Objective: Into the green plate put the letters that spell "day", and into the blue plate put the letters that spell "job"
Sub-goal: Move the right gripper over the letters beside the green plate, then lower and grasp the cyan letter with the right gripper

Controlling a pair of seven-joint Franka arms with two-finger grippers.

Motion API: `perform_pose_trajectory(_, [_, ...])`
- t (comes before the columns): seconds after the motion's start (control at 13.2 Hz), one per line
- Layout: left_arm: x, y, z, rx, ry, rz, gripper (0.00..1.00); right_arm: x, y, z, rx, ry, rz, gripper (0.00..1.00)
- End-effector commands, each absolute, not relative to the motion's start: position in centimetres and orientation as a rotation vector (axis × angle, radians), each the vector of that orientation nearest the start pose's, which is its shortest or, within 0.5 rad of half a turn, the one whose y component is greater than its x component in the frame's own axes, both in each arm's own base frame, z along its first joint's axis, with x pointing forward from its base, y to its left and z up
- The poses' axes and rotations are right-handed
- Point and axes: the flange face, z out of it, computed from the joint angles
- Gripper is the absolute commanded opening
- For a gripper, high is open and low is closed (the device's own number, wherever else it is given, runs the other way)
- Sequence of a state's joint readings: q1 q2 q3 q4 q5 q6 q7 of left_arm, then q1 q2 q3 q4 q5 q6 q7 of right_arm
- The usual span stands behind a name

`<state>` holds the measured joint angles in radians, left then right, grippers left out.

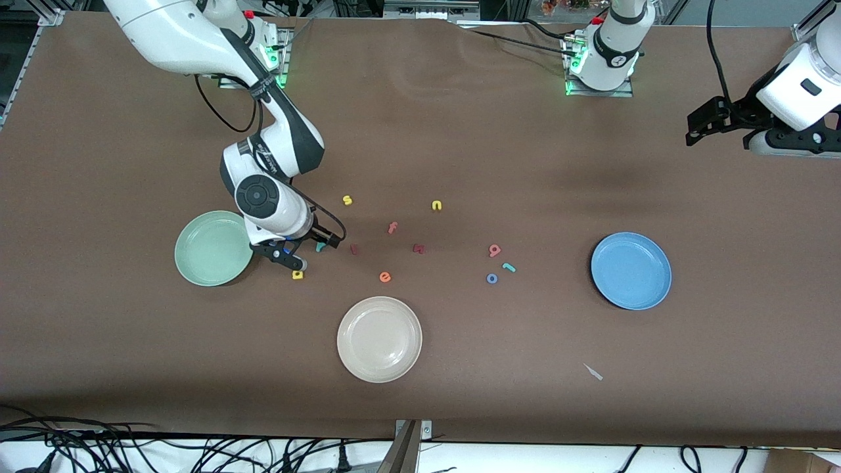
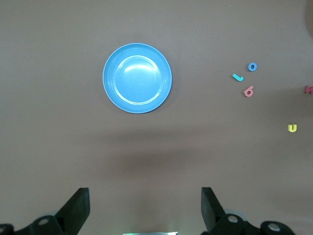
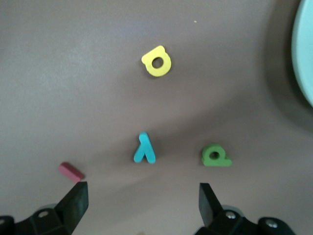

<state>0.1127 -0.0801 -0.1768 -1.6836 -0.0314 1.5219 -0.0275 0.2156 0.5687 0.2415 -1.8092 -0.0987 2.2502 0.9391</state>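
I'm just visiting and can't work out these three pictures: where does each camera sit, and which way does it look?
Front view: high across the table, facing both arms; shows the green plate, blue plate and right claw over the letters.
Left wrist view: on the left arm, looking down at the blue plate; its open fingers show.
Right wrist view: on the right arm, looking down at the yellow a, teal y and green d; open fingers show.
Front and left wrist views share the blue plate.

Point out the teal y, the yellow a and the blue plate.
teal y (image 3: 145, 149), right wrist view, on its stem.
yellow a (image 3: 157, 61), right wrist view, on its ring.
blue plate (image 1: 631, 270), front view, on its bare middle.
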Motion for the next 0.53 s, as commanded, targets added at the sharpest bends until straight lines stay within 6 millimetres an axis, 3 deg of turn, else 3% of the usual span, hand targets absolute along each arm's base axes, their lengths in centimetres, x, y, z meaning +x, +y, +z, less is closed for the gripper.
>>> perform_pose_trajectory(0.0, [52.3, -4.6, 61.5, -3.160, 0.005, 0.143, 1.00, 58.9, 27.3, 20.9, -3.068, 0.727, 0.141, 1.00])
perform_pose_trajectory(0.45, [52.3, -4.3, 61.5, -3.160, -0.007, 0.143, 1.00, 58.5, 27.5, 19.2, -3.061, 0.745, 0.134, 0.98])
